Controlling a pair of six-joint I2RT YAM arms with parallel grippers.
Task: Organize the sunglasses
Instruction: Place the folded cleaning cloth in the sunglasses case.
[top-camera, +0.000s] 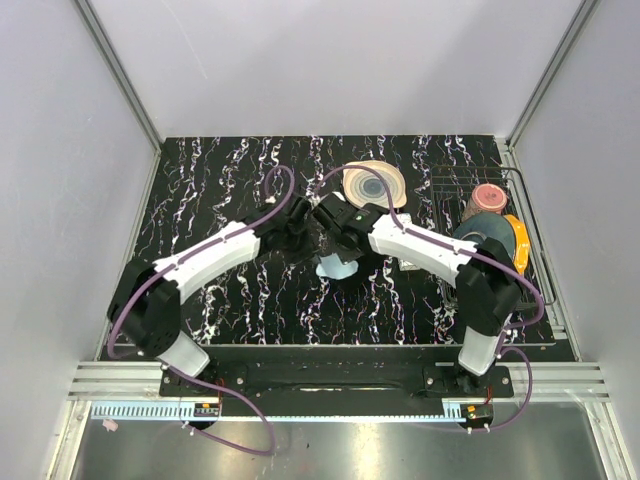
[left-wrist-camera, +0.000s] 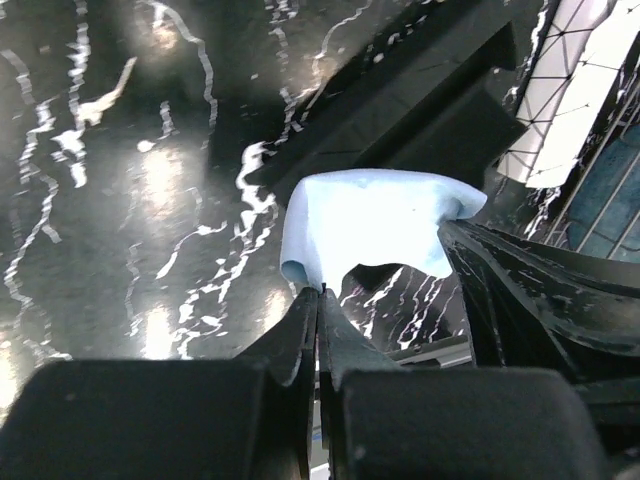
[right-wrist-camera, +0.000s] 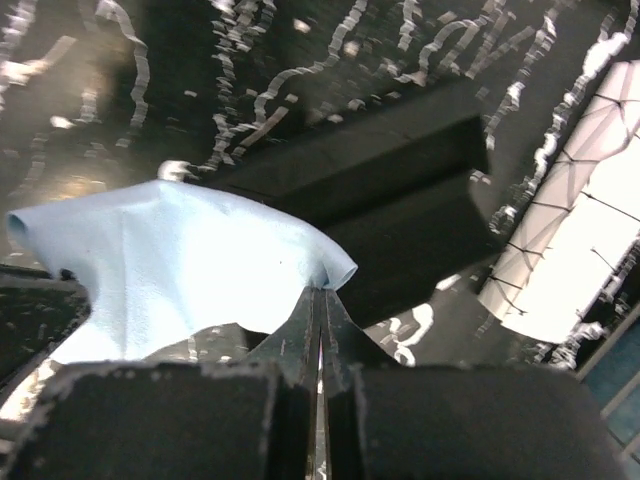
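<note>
The sunglasses are not in view in any frame. A light blue cloth (top-camera: 337, 267) hangs between both grippers above the black marbled table. My left gripper (left-wrist-camera: 322, 290) is shut on one edge of the cloth (left-wrist-camera: 370, 220). My right gripper (right-wrist-camera: 322, 290) is shut on a corner of the same cloth (right-wrist-camera: 180, 265). In the top view the left gripper (top-camera: 312, 252) and right gripper (top-camera: 352, 254) meet near the table's middle. A black rectangular case (right-wrist-camera: 390, 175) lies on the table just beyond the cloth, and the left wrist view also shows the case (left-wrist-camera: 420, 110).
A peach round plate (top-camera: 375, 183) lies at the back centre. A wire rack (top-camera: 520, 200) on the right holds a pink cup (top-camera: 488, 197), a teal dish (top-camera: 487, 232) and an orange piece (top-camera: 519, 240). A white object with thin dark lines (right-wrist-camera: 580, 240) lies right of the case.
</note>
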